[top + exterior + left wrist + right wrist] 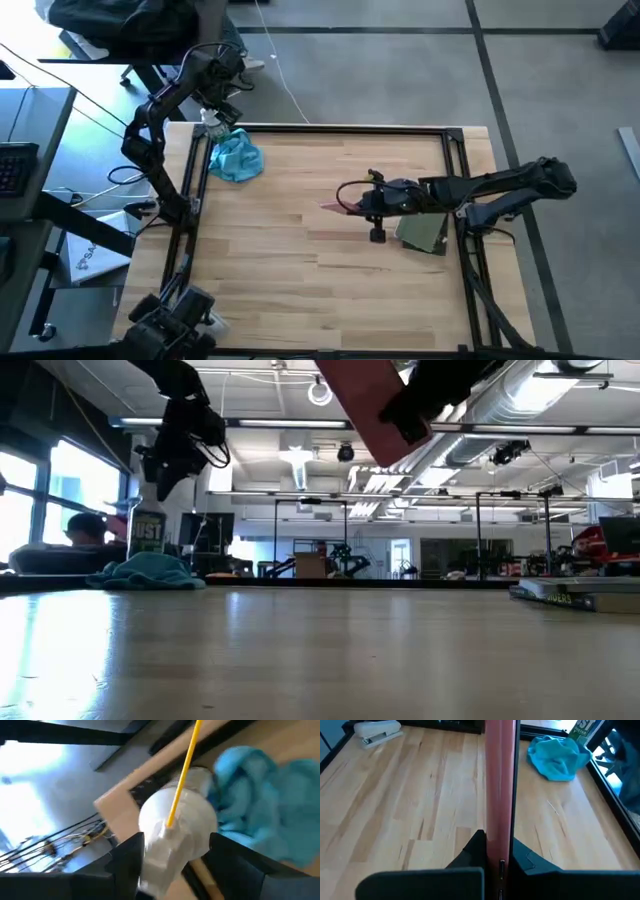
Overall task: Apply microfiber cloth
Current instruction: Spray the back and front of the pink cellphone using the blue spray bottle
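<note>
Right fingers [492,851] clamped on pink phone [499,780] mid-worktop, microfiber cloth [236,156] well apart near far left corner, left fingers [175,857] gripping white spray bottle [177,832] beside it.

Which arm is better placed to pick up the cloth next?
Left. The left gripper hovers beside the microfiber cloth at the table's far left corner, though it holds a spray can. The right gripper is mid-table, shut on a pink phone.

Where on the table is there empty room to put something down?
The wide bare wood between the microfiber cloth and the right hand is free. The far-left corner is crowded: cloth, left hand, white bottle.
</note>
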You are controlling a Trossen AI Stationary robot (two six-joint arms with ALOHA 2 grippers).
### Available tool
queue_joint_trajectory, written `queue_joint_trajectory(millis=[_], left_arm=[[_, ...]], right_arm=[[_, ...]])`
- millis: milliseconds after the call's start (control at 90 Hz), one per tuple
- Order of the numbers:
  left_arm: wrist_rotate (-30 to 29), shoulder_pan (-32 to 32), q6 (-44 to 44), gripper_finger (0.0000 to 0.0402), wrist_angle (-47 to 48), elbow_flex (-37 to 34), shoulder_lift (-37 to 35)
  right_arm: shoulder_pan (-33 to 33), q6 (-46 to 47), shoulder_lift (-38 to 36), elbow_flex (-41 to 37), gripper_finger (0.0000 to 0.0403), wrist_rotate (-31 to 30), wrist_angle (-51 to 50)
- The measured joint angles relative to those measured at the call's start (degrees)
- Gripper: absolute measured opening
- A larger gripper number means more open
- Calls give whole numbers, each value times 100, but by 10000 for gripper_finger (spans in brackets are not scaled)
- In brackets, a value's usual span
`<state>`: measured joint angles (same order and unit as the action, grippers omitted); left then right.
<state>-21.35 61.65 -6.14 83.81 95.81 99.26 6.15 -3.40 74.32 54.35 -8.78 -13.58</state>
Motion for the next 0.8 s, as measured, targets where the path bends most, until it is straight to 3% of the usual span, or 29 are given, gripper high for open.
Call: queue_joint_trajectory(millis=[344, 800], left_arm=[[142, -7, -11, 86, 94, 19, -30], [522, -496, 197, 36, 622, 1131, -158]], right_arm=[[-2, 2, -2, 0, 1, -3, -4], [-15, -150, -78, 0, 1, 7, -57]])
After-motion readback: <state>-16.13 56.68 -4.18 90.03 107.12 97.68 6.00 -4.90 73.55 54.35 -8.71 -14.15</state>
